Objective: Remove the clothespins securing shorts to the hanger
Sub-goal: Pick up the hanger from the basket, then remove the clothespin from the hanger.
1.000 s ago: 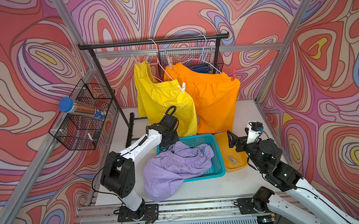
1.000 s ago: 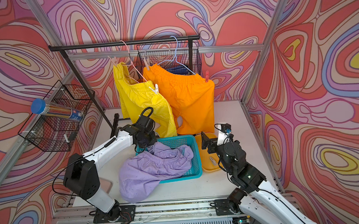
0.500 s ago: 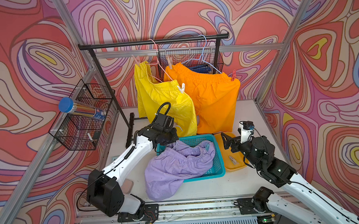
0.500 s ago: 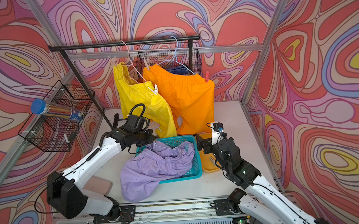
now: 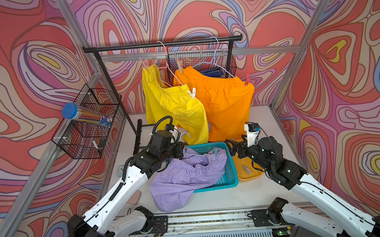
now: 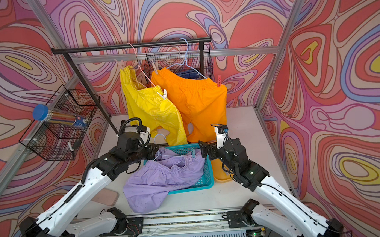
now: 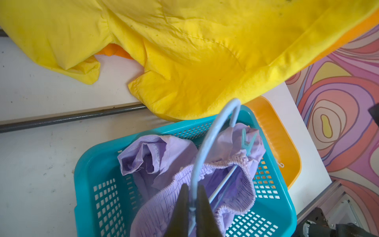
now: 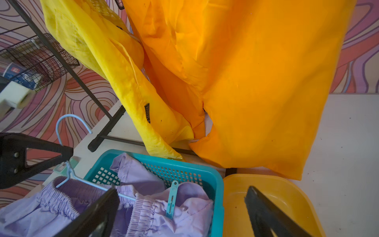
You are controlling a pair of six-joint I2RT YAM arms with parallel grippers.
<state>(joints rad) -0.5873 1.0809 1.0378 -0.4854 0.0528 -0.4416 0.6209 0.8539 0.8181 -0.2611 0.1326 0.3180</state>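
Only in top views: red clothespin [image 5: 247, 80]

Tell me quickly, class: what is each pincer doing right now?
Left pincer: closed on the neck of the pale blue hanger.
Right pincer: open, holding nothing.

bright even light, soft shadows, wide-angle edge distortion.

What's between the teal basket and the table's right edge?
A yellow tray holding a clothespin; both top views show it.
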